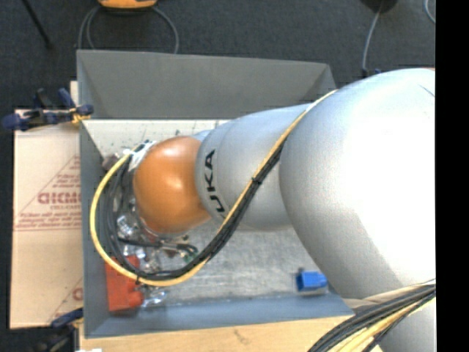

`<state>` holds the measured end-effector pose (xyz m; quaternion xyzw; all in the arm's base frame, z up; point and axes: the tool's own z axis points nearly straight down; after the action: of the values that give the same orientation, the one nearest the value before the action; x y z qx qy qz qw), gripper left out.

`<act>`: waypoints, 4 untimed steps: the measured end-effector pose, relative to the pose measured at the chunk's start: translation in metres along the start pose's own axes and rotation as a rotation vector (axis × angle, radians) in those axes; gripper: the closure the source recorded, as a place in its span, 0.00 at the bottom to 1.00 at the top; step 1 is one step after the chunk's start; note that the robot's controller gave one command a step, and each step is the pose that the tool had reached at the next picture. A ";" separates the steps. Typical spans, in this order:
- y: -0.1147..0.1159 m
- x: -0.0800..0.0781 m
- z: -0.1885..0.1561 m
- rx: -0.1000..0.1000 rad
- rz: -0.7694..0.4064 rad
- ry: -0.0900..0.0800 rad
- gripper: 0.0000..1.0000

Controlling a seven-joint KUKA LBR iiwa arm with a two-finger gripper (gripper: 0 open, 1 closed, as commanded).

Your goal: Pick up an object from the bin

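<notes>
The arm point(293, 174) stretches in from the right, its orange wrist cover point(165, 185) low over the left of the grey bin point(205, 86), probably placed for a grasp. The tool point(146, 259) is beneath the cover, just beside a red block point(119, 290) at lower left; whether it is apart or together cannot be told. A blue block point(311, 280) lies well apart, at lower right.

Bright even light from above; soft glare on the arm point(352, 160) and orange cover point(165, 185); bin point(205, 86) left side shadowed beneath them.
</notes>
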<state>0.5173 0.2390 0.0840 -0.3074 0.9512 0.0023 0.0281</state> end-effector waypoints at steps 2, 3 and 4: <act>-0.010 -0.006 0.000 0.003 -0.717 0.003 0.00; -0.009 -0.008 -0.001 0.004 -0.717 -0.003 1.00; -0.017 -0.019 -0.051 -0.025 -0.632 0.041 1.00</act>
<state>0.5399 0.2348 0.1359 -0.5881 0.8088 -0.0011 0.0044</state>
